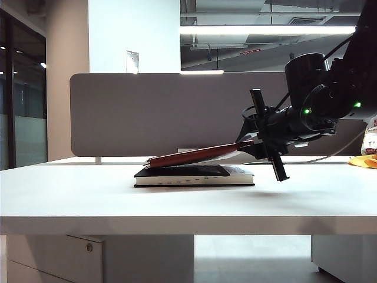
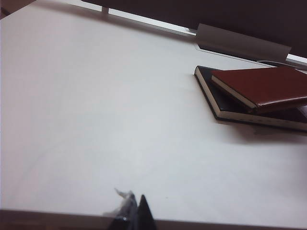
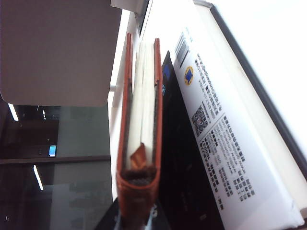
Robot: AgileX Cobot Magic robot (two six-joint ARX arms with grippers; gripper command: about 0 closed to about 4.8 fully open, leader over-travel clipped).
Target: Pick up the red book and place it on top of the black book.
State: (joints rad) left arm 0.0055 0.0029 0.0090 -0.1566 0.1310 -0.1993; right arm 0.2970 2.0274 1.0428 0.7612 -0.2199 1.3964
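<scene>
Red book (image 1: 194,155) slants (right gripper (image 1: 250,141) level) onto black book (image 1: 194,175).

Exterior views table edge-on; wrist views share the books (image 2: 254,96).

The right gripper (image 3: 136,221) has its jaws clamped on the spine end of the red book (image 3: 139,143), seen edge-on with cream pages between its covers. Just beside it lies the black book (image 3: 192,158), its cover bearing rows of small print, resting on the white desk (image 3: 268,43).
</scene>
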